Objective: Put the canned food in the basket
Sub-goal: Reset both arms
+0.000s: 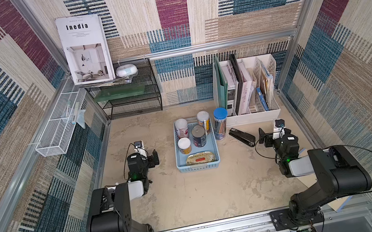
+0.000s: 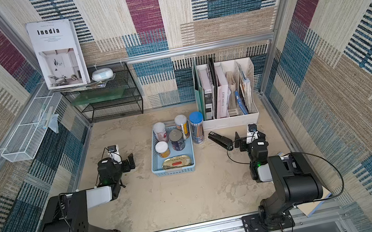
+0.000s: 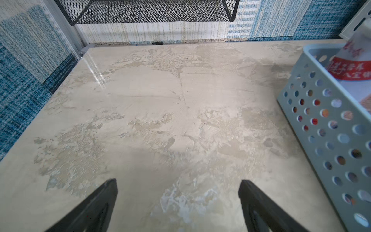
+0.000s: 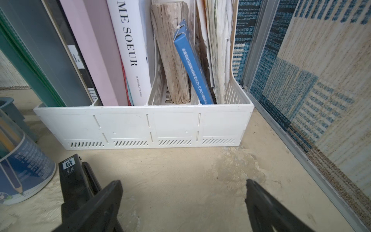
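Metal rail [image 1: 224, 229], beige tabletop [image 1: 206, 195], basket [image 1: 198, 167], patchwork walls [image 1: 171, 1]

A: What does the basket [image 1: 198, 167] hold?
B: It's light blue and perforated. Pink can [image 1: 181, 128], orange-yellow can [image 1: 203, 120], short yellow can [image 1: 184, 145] and silver tin [image 1: 199, 136] stand upright; oval gold tin [image 1: 200, 158] lies flat at the near end.

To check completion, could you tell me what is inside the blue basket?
Five cans: pink can, orange-yellow can, short yellow can, silver tin, flat gold oval tin. The basket floor under them is covered.
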{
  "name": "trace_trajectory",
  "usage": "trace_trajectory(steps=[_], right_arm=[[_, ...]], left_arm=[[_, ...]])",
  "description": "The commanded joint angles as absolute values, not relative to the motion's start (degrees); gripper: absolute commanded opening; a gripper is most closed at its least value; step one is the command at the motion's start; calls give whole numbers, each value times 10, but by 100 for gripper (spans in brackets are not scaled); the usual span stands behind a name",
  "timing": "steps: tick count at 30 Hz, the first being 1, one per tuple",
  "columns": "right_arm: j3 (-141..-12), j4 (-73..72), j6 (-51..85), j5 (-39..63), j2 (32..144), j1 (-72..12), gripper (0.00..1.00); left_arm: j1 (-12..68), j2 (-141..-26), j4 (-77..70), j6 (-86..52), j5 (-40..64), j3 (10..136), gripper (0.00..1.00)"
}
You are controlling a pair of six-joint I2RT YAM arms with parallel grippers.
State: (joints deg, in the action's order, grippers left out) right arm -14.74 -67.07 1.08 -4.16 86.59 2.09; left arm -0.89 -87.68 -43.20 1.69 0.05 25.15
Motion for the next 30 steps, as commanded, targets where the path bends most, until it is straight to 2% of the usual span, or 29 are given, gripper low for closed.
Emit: trace_trajectory(steps=[1,30], right_arm=[[-150,-672,7,-37,864,21,99],[-149,-673,7,-37,865,21,99]], left_arm=[[-10,-877,-434,13,12,252,99],[-10,-877,-434,13,12,252,99]])
